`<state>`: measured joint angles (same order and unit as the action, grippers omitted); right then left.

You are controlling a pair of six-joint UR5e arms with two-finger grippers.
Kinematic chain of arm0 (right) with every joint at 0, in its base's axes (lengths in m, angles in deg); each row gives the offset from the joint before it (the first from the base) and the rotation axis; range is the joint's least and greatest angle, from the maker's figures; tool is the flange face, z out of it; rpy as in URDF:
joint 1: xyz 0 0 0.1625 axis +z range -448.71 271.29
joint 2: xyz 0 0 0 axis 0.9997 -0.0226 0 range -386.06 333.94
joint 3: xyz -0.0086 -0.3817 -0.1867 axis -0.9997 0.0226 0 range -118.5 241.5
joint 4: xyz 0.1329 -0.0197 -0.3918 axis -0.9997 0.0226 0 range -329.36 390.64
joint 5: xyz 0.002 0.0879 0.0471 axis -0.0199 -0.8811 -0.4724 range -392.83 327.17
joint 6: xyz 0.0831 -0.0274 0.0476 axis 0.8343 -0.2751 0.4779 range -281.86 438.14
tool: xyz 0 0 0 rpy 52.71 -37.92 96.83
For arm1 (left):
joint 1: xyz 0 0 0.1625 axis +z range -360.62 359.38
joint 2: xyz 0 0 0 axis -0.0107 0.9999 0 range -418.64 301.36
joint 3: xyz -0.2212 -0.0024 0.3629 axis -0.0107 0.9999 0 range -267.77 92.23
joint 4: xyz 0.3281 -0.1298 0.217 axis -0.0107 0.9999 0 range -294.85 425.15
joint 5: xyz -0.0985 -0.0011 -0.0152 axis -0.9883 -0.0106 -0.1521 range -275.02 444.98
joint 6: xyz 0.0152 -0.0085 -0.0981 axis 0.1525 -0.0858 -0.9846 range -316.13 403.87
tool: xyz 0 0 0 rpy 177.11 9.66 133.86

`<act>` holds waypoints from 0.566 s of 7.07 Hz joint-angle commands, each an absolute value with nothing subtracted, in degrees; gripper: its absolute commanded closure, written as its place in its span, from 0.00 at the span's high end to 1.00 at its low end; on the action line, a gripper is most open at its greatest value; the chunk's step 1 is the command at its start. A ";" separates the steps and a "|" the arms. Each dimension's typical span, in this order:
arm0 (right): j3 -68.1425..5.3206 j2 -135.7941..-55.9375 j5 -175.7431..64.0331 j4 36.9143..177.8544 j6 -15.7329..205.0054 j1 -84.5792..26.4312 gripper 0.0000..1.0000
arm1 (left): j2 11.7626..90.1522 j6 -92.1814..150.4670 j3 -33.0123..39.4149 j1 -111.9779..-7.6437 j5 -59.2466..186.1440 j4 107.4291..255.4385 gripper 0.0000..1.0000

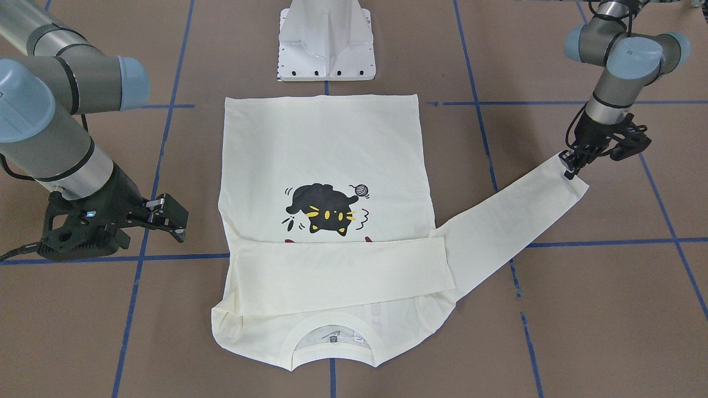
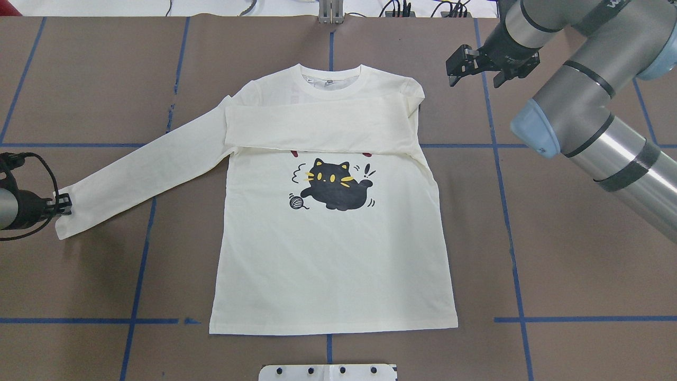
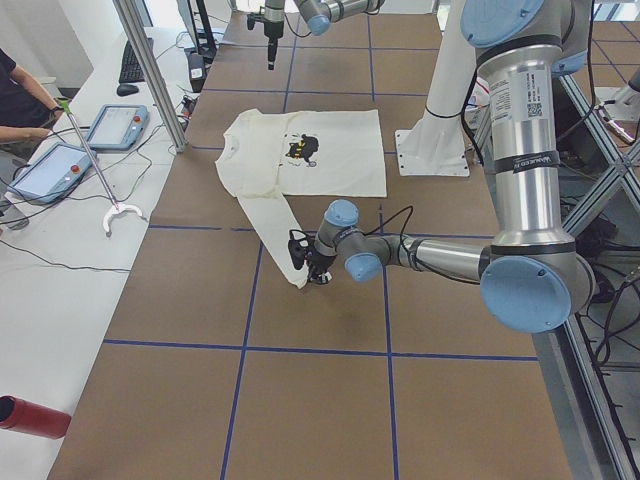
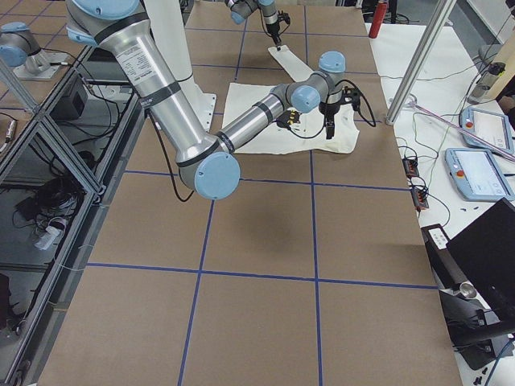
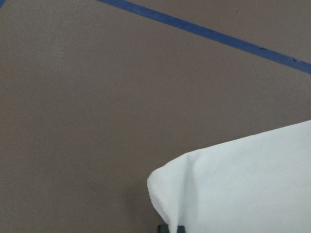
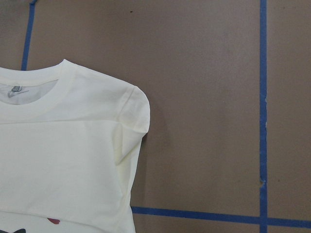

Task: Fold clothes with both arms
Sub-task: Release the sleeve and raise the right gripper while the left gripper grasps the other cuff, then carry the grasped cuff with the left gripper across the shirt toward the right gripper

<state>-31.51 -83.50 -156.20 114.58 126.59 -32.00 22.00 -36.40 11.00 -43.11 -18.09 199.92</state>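
The left gripper (image 1: 568, 166) pinches the outstretched sleeve's cuff (image 1: 575, 187) of the cream T-shirt (image 2: 328, 254) on the counter (image 2: 555, 254), while the right gripper (image 2: 474, 78) hovers spread beside its shoulder.

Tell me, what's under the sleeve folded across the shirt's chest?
The T-shirt's front. Only red tips peek out below the folded sleeve, above the black cat; whatever they belong to is covered.

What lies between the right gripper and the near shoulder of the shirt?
Only bare brown table, seen in the overhead view; the right gripper hangs apart from the shirt.
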 commanded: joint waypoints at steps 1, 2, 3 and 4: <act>-33.59 -87.03 -156.14 114.75 126.65 -31.93 1.00 | 22.74 -34.37 19.49 -43.33 -20.39 190.56 0.00; -35.43 -90.36 -156.14 115.10 126.74 -31.84 1.00 | 25.27 -27.39 23.29 -44.64 -20.31 183.70 0.00; -37.01 -94.83 -156.23 114.49 126.56 -31.75 1.00 | 30.69 -21.84 23.41 -47.87 -20.40 178.76 0.00; -39.47 -98.53 -156.14 114.49 126.56 -31.75 1.00 | 39.54 -18.56 23.07 -50.51 -20.40 169.05 0.00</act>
